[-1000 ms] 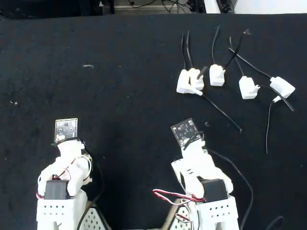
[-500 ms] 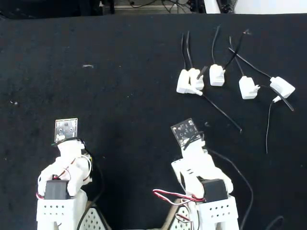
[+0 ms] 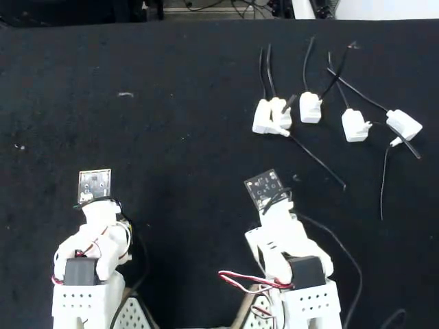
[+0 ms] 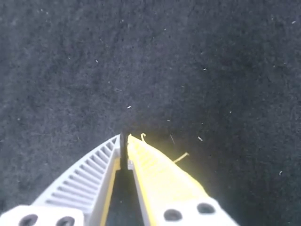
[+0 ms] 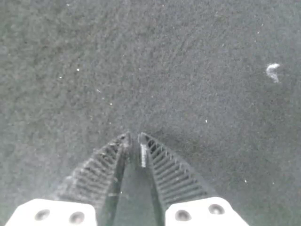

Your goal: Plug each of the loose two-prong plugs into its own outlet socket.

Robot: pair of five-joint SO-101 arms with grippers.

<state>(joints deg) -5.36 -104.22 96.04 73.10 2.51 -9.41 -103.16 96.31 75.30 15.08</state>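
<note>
High view: corded white plugs (image 3: 355, 125) are scattered on the black mat (image 3: 171, 103). Left gripper (image 4: 126, 138) and right gripper (image 5: 134, 138) are pinched closed, nothing held.

No legible txt — no labels, nos. or signs anywhere.
</note>
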